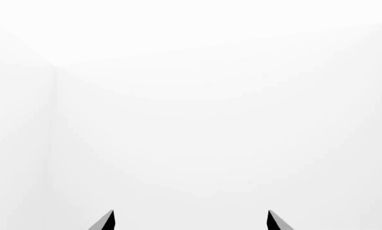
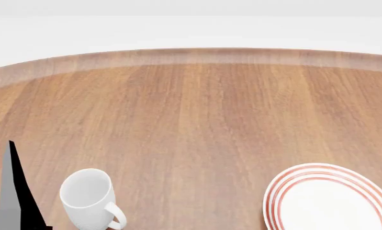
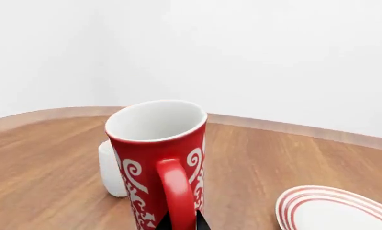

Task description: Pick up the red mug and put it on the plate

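Pretty bare in here: plain white walls meeting at a corner, and a round wood-grain surface under soft, even light.

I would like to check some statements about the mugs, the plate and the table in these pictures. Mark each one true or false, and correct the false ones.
1. The red mug is upright, with its handle toward the right wrist camera. True.
2. The red mug already sits on the plate. False: in the right wrist view it is held in the right hand, beside the plate and apart from it.
3. The plate has nothing on it. True, for the part that shows in the head view and the right wrist view.
4. The white mug lies on its side. False: it stands upright, with its opening up.
5. The left hand holds the white mug. False: its fingers are apart with nothing between them.
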### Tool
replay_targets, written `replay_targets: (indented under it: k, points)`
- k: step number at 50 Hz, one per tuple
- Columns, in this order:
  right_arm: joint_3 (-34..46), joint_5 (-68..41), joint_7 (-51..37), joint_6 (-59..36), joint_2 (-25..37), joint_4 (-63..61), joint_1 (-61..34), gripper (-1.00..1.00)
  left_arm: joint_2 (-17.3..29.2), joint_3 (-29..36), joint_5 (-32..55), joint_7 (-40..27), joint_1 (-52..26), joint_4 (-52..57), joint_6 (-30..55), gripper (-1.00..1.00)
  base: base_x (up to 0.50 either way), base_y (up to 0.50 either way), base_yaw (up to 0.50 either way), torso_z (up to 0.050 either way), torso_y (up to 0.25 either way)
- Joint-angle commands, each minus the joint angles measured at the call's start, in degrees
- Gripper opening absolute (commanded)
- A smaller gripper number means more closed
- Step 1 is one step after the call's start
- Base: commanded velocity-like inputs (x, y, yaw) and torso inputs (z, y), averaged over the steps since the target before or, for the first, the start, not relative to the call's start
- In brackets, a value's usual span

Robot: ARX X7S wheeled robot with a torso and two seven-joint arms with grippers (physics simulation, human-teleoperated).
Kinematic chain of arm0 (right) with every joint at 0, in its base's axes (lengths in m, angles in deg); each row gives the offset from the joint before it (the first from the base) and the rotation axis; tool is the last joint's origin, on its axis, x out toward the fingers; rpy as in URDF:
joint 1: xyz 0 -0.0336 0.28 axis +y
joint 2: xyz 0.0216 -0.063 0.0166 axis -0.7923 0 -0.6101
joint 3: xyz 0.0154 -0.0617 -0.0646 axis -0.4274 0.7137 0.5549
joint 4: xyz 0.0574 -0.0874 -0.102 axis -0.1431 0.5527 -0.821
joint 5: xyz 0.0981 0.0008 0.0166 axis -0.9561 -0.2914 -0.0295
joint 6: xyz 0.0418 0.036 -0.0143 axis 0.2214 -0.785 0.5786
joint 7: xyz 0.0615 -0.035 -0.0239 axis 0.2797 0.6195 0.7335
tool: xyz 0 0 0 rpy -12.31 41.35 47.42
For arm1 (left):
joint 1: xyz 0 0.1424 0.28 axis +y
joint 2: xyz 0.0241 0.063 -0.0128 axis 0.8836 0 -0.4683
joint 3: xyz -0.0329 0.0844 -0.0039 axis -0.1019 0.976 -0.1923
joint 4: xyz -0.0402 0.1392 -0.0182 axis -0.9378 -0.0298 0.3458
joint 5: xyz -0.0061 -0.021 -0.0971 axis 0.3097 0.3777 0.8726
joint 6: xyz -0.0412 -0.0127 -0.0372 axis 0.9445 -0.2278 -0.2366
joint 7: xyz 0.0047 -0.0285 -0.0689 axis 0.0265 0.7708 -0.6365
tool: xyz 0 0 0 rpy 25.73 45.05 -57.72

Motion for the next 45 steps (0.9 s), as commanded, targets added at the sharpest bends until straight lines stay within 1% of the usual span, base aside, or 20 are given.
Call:
replay_targets:
  k: [1,6,8,9,12,14,15,17,21,22,26,33,40,45]
  points:
    - [1.6,-2.2,-4.0,-16.8,3.6,-16.1,-3.3,-1.0,0.1,0.1,0.0,-0.2,0.0,0.0,-0.1,1.0,0.0,0.0,0.0,0.0,0.0]
    - [0.2,-6.3,-4.1,-25.2,3.9,-20.7,-7.2,-1.0,0.1,0.3,-0.2,-0.3,-0.2,-0.2,0.0,1.0,0.0,0.0,0.0,0.0,0.0]
    - [-0.1,-7.2,-4.2,-27.2,3.9,-21.7,-8.1,-1.0,0.1,0.3,-0.1,-0.3,-0.2,-0.2,0.0,1.0,0.0,0.0,0.0,0.0,0.0]
    - [-1.0,-8.7,-4.5,-29.8,3.9,-22.8,-9.4,-1.0,0.1,0.3,-0.1,-0.3,-0.2,-0.2,0.0,1.0,0.0,0.0,0.0,0.0,0.0]
    - [-2.5,-11.7,-5.0,-33.1,4.4,-24.6,-11.1,-1.0,0.1,0.2,0.0,-0.3,-0.5,-0.1,0.2,1.0,0.0,0.0,0.0,0.0,0.0]
    - [-3.7,-14.4,-5.8,-36.3,4.5,-25.5,-13.0,-1.0,0.1,0.2,0.0,-0.3,-0.4,-0.1,0.2,1.0,0.0,0.0,0.0,0.0,0.0]
    - [-3.7,-14.5,-5.9,-36.4,4.6,-25.5,-13.1,-1.0,0.1,0.2,0.0,-0.3,-0.4,-0.1,0.2,1.0,0.0,0.0,0.0,0.0,0.0]
    - [-4.8,-17.8,-7.9,-39.1,6.1,-26.4,-15.7,-1.0,0.1,0.3,0.1,-0.3,-0.6,-0.3,0.3,1.0,0.0,0.0,0.0,0.0,0.0]
    - [-1.8,-25.7,-16.6,-38.3,13.6,-26.4,-21.4,-1.0,0.1,0.4,0.1,-0.3,-0.7,-0.2,0.4,1.0,0.0,0.0,0.0,0.0,0.0]
    - [-1.8,-28.2,-18.4,-38.8,14.9,-26.4,-23.1,-1.0,0.1,0.4,0.0,-0.3,-0.7,-0.2,0.5,1.0,0.0,0.0,0.0,0.0,0.0]
    - [0.4,-31.7,-22.7,-39.3,18.2,-26.3,-27.0,-1.0,0.2,0.3,0.2,-0.4,-0.6,0.0,0.4,1.0,0.0,0.0,0.0,0.0,0.003]
    - [0.2,-36.1,-25.1,-40.5,19.7,-25.6,-30.7,-1.0,0.4,0.2,0.2,-0.6,-0.2,0.4,0.3,1.0,0.0,0.0,0.0,0.0,0.0]
    - [-2.1,-43.1,-28.1,-43.4,21.2,-25.2,-35.3,-1.0,0.6,0.1,0.1,-0.8,0.1,0.7,0.2,1.0,0.0,0.0,0.0,0.0,0.0]
    - [-3.7,-46.6,-29.0,-43.0,21.9,-24.4,-36.4,-1.0,0.7,-0.1,0.2,-1.0,0.3,0.6,0.0,1.0,0.0,0.0,0.0,0.0,0.0]
